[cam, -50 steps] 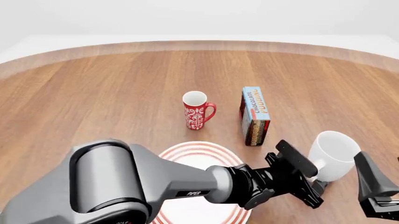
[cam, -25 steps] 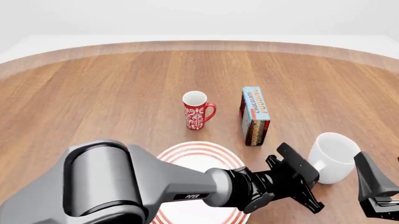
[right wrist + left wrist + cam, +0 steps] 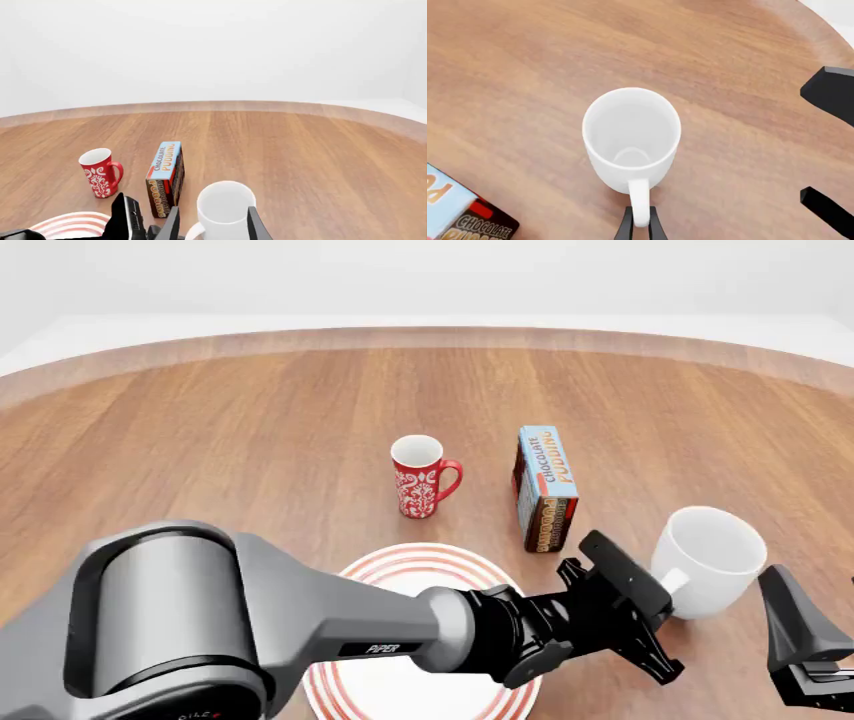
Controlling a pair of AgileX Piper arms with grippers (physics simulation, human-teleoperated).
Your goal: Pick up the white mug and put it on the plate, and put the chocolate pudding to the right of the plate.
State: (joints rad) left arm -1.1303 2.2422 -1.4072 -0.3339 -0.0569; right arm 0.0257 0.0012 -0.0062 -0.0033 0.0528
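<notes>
So the white mug is gripped by its loop handle, with the left gripper clamped on that handle; in the left wrist view the two dark fingertips are seen pinched on either side of the handle's lower end. The mug is tilted, mouth turned up and toward the camera, and is held to the right of the plate, not over it. Whether it's touching the wooden table or just off it can't really be told.

The plate is mostly covered by the left arm, only its red-ringed rim and part of its white middle are shown. The chocolate pudding is stood on a narrow side behind the plate's right edge, blue lettered face up and angled, well apart from the mug. The red mug is stood upright just left of the box, handle pointed toward it.

The right gripper is parked at the lower right corner, near the mug; its fingers are spread apart with nothing between them.
</notes>
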